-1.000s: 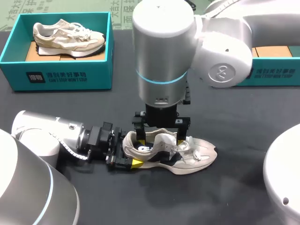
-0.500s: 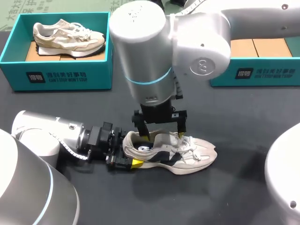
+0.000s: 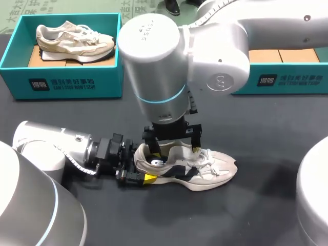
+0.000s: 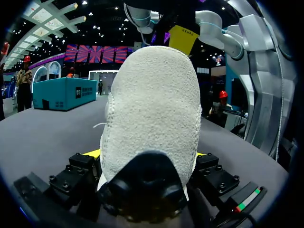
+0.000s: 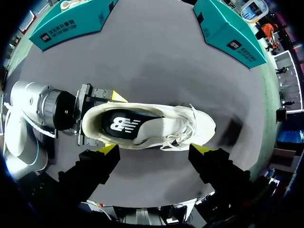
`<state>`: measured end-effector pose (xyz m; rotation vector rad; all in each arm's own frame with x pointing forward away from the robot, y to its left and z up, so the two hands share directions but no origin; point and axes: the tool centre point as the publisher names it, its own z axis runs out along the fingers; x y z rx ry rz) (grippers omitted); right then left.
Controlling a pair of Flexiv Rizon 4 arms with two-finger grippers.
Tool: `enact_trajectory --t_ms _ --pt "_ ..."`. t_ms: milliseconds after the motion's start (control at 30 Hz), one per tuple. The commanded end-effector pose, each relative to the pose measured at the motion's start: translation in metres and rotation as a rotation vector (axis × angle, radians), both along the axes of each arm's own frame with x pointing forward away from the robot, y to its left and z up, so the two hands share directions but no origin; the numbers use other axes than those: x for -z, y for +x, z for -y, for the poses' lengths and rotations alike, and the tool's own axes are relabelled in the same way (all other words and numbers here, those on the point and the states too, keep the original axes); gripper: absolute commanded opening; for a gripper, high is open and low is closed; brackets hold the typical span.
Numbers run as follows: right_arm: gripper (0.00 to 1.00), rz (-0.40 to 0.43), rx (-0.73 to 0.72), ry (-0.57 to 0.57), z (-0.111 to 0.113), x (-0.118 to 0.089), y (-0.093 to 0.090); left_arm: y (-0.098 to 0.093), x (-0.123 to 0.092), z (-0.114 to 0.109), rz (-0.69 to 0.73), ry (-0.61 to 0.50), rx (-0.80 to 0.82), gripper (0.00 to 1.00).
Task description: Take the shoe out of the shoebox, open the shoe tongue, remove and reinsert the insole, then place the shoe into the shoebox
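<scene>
A cream and navy shoe (image 3: 192, 168) lies on its sole on the dark table, toe pointing right. My left gripper (image 3: 137, 173) is shut on its heel, one yellow-tipped finger on each side. In the left wrist view the suede heel (image 4: 152, 109) fills the space between the fingers. My right gripper (image 3: 171, 146) hangs open just above the shoe's mouth, its fingers straddling the collar and tongue without touching. From the right wrist, the shoe (image 5: 156, 126) lies ahead of the right gripper (image 5: 156, 150), and the dark insole (image 5: 121, 124) shows inside.
A teal shoebox (image 3: 15, 56) at the back left holds a second cream shoe (image 3: 72, 37). Another teal box (image 3: 287, 79) stands at the back right, mostly hidden by my right arm. Bare dark tabletop lies in front of and to the right of the shoe.
My right arm has swung left over the shoe, and its open gripper has shifted slightly left. The shoe and my left gripper have stayed put.
</scene>
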<state>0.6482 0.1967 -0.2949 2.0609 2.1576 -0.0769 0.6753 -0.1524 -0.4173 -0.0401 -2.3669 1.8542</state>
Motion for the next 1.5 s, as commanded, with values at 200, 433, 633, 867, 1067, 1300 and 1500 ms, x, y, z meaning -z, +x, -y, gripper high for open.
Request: enact_trajectory --t_ms 200,433,633,867,1067,1300,1500 --pt "1.00 0.111 0.292 -0.240 -0.021 0.014 -0.003 -0.001 0.000 -0.001 0.000 0.002 -0.002 0.00" --pt "1.00 0.124 0.302 -0.253 -0.019 0.027 -0.002 -0.001 0.000 -0.001 0.000 0.002 -0.002 0.00" --pt "1.00 0.143 0.322 -0.276 -0.014 0.036 -0.003 -0.001 0.000 -0.001 0.000 0.002 -0.002 0.00" --pt "1.00 0.158 0.331 -0.291 -0.010 0.051 0.002 -0.001 0.000 -0.001 0.000 0.002 -0.002 0.00" --pt "1.00 0.178 0.351 -0.289 -0.008 0.061 0.005 -0.001 0.000 -0.001 0.000 0.002 -0.002 0.00" --pt "1.00 0.193 0.368 -0.290 -0.003 0.063 0.008 -0.001 0.000 -0.001 0.000 0.002 -0.002 0.00" --pt "1.00 0.195 0.379 -0.296 0.006 0.061 0.007 -0.001 0.000 -0.001 0.000 0.002 -0.002 0.00"
